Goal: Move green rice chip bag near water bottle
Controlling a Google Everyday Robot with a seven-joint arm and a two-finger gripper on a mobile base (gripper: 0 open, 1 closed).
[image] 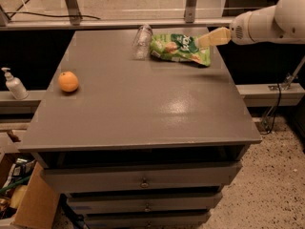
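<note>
The green rice chip bag (178,49) lies flat at the far edge of the grey table (143,109), right of centre. The clear water bottle (142,41) lies right beside the bag's left end, touching it or nearly so. My gripper (204,39) reaches in from the right on a white arm. Its tan tip sits just above the bag's right end, and it holds nothing that I can see.
An orange (68,81) sits near the table's left edge. A white pump dispenser (13,84) stands on a ledge left of the table. Drawers (143,180) are below the tabletop, and a cardboard box (24,202) is on the floor at the lower left.
</note>
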